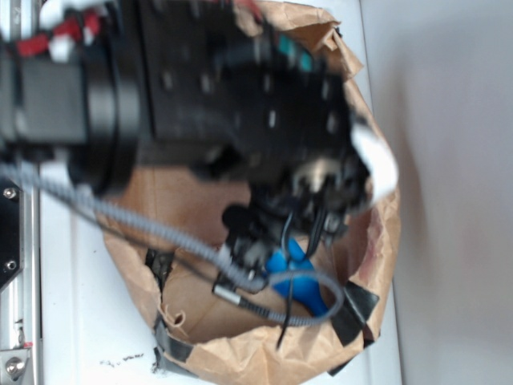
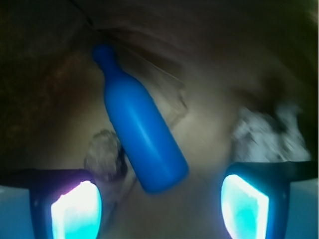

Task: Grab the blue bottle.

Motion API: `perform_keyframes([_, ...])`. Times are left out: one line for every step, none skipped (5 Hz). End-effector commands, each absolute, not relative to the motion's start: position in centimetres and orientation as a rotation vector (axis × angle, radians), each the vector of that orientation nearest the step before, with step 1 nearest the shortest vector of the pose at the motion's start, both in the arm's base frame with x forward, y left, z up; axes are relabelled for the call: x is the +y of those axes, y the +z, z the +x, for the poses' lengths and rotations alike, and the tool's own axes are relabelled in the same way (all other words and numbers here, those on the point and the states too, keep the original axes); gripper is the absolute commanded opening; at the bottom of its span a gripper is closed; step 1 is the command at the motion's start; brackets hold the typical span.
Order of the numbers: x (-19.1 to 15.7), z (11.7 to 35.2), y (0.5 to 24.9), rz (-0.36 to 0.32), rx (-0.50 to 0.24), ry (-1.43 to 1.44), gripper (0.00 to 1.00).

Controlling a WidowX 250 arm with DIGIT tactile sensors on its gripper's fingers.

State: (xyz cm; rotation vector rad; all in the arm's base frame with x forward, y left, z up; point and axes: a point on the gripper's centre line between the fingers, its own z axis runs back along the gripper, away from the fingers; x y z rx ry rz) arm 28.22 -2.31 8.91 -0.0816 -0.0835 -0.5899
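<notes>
The blue bottle (image 2: 139,130) lies on the brown paper floor of the bag, neck pointing up-left in the wrist view and base toward me. My gripper (image 2: 160,209) is open just short of the base, its two glowing pads (image 2: 77,211) wide apart with nothing between them. In the exterior view only a patch of the blue bottle (image 1: 290,269) shows under the arm, and my gripper (image 1: 276,241) reaches down into the bag, its jaws mostly hidden by cables.
The crumpled brown paper bag (image 1: 240,353) walls the workspace on all sides. A small brown-grey lump (image 2: 103,152) sits just left of the bottle's base. A crumpled white paper wad (image 2: 264,132) lies to the right. A grey cable (image 1: 120,216) loops across the bag.
</notes>
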Motion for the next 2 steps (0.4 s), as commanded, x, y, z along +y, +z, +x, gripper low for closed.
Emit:
perform_keyframes([-5.1,30.2,8.2,-0.047,-0.273,-0.587,1.00])
perform_keyframes([-5.2,30.6,7.1,-0.022,-0.238,-0.579,1.00])
